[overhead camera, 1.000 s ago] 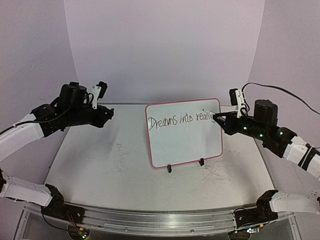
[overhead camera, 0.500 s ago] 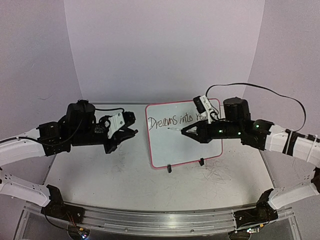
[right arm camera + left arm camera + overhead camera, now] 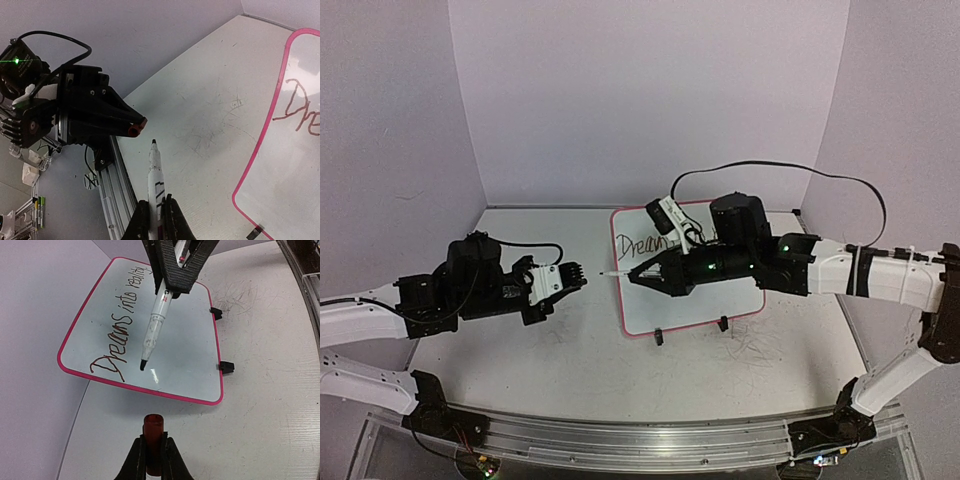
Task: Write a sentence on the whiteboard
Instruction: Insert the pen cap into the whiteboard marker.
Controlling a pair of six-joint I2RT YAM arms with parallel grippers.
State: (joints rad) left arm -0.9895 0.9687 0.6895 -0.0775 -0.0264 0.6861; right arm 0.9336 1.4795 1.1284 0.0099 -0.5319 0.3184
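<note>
The whiteboard (image 3: 690, 300) stands propped at mid-table, pink-framed. Its sentence (image 3: 122, 325) reads "Dreams into reality"; from above only "Dream" (image 3: 642, 244) shows, the right arm covering what follows. My right gripper (image 3: 638, 278) is shut on a white marker (image 3: 620, 273), its black tip pointing left past the board's left edge. My left gripper (image 3: 572, 272) is shut on a red marker cap (image 3: 153, 432), open end facing the tip across a small gap. In the right wrist view the marker (image 3: 155, 172) points at the cap (image 3: 135, 129).
Two black clip feet (image 3: 659, 337) (image 3: 723, 324) hold the board up. An aluminium rail (image 3: 620, 440) runs along the near table edge. Purple walls close in the back and sides. A black cable (image 3: 770, 165) loops over the right arm.
The right arm swung the marker left from the sentence's end to the board's left edge. The left arm came down and right, bringing the cap close to the marker tip.
</note>
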